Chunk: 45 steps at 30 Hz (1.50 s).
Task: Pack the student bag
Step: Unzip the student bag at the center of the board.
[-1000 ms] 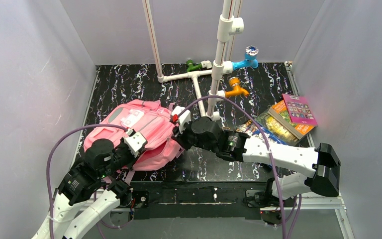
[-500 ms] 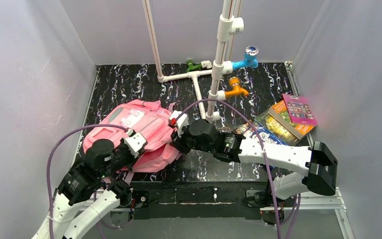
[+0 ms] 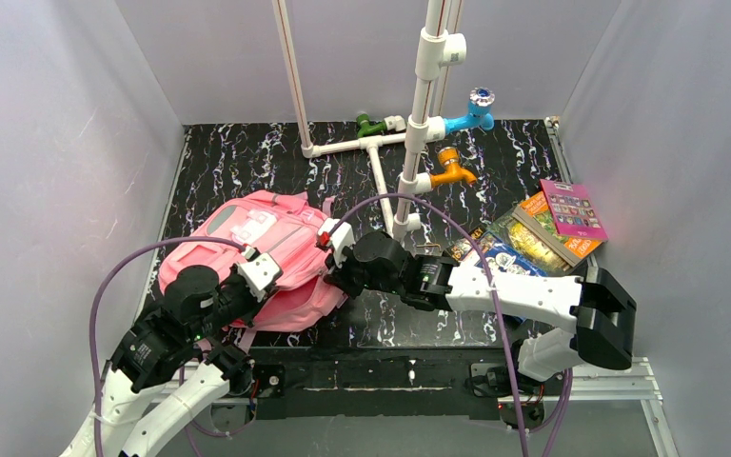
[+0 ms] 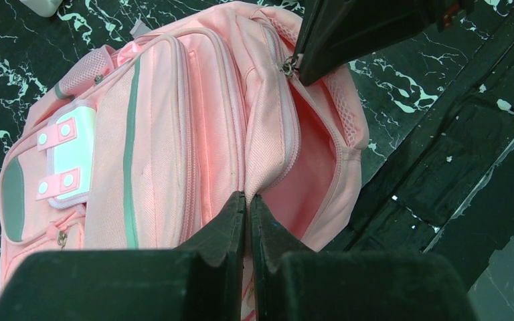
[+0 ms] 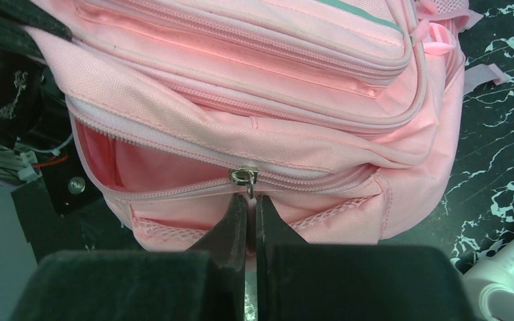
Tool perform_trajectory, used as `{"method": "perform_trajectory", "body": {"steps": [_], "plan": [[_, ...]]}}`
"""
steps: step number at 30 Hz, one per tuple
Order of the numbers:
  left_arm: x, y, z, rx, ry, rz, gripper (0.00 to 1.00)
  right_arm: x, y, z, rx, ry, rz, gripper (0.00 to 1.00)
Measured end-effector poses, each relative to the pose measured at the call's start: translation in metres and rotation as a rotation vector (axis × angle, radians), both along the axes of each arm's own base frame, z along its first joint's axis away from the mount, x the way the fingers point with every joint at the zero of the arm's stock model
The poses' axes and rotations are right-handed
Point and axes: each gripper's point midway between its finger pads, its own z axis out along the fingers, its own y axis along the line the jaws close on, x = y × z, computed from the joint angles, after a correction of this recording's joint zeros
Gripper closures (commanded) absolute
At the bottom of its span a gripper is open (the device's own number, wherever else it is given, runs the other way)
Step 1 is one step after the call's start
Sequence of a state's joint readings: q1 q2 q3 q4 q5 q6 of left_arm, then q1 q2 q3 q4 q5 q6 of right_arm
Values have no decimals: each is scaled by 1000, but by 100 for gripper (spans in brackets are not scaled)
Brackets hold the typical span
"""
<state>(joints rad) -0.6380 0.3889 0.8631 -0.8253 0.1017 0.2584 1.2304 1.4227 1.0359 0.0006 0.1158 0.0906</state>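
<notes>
The pink student bag point(image 3: 266, 238) lies flat on the black marbled table at the left; it fills the left wrist view point(image 4: 154, 127) and the right wrist view point(image 5: 254, 87). Its main compartment is partly unzipped, showing pink lining point(image 4: 308, 167). My left gripper point(image 4: 248, 198) is shut on the fabric lip of the opening, at the bag's near edge point(image 3: 252, 271). My right gripper point(image 5: 248, 198) is shut on the zipper pull point(image 5: 243, 176) at the bag's right side point(image 3: 331, 257). A stack of books point(image 3: 547, 228) lies at the right.
White pipework point(image 3: 409, 133) with green, blue and orange taps stands at the back middle. The table's black front edge point(image 3: 390, 367) and the arm bases lie close below the bag. Grey walls close in both sides.
My right gripper has moved down at the bag's edge, drawing the zipper pull with it. The opening has widened. My left gripper has held still.
</notes>
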Motion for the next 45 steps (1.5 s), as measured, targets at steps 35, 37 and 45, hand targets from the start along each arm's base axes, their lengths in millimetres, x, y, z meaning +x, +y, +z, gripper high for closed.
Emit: {"method": "perform_trajectory", "body": {"steps": [35, 37, 45], "plan": [[40, -64, -29, -48, 243, -35, 95, 3, -8, 28, 50, 55, -87, 99], [44, -64, -29, -27, 219, -45, 99, 5, -8, 28, 49, 54, -93, 99], [60, -65, -18, 63, 38, -139, 100, 13, -12, 28, 62, 32, -134, 99]]}}
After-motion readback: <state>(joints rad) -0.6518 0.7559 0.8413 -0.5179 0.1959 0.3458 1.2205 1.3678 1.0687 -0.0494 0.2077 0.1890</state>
